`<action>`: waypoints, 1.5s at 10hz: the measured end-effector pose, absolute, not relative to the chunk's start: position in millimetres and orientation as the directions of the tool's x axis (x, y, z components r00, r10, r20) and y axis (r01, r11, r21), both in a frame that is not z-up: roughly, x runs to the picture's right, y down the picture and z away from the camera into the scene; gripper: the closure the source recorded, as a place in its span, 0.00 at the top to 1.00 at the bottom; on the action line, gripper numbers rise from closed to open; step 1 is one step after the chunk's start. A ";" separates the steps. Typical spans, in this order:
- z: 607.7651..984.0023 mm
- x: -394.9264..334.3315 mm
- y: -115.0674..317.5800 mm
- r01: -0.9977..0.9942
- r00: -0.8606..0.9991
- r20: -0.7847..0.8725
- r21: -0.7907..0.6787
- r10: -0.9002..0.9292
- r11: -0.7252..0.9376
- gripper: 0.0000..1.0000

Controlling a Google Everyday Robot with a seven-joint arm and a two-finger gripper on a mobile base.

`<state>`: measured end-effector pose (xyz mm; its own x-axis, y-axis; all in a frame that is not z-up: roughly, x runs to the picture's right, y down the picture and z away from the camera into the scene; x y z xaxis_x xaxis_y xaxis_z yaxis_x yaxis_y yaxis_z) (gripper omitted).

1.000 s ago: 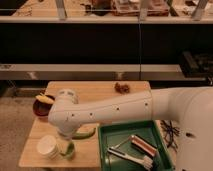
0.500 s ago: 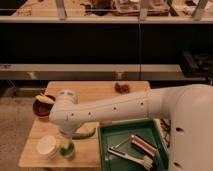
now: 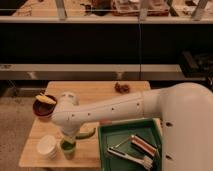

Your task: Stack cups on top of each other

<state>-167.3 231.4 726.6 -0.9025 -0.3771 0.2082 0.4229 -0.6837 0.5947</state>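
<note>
Green cup (image 3: pixel 68 148): translucent, upright on the front left corner of the wooden table (image 3: pixel 95 92), just beside the white cup (image 3: pixel 47 146), apparently not touching it. No steel cup can be made out in this view.

Change over the last second: small. The gripper (image 3: pixel 67 138) has come down a little further and now sits right at the green cup's mouth, under the bulky white wrist (image 3: pixel 66 114). Both cups stand where they stood a second ago. Nothing lifted, nothing stacked.

Grip state: cannot tell. The wrist hides the gripper's working end, so whether it is clenched on the cup or released is not visible.

Judgement: this is the grasp step on the green cup. The task is at its start, and the white cup alongside is the likely base for the stack.

Surroundings: dark red bowl (image 3: pixel 43 107) with something yellow in it, behind the cups. A curved green item (image 3: pixel 87 134) lies right of the green cup. Green tray (image 3: pixel 106 131) holds utensils. A small brown object (image 3: pixel 121 88) sits at the table's far edge.

Writing, brands, labels: none legible anywhere.
</note>
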 end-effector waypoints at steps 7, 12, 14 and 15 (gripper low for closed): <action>725.9 -165.9 255.9 0.388 -0.918 0.196 0.633 -0.346 -0.670 0.40; 718.3 -180.6 280.4 0.319 -0.943 0.144 0.639 -0.299 -0.700 0.00; 717.0 -181.4 281.1 0.318 -0.944 0.141 0.639 -0.300 -0.700 0.00; 716.7 -181.2 280.8 0.319 -0.943 0.142 0.639 -0.301 -0.700 0.00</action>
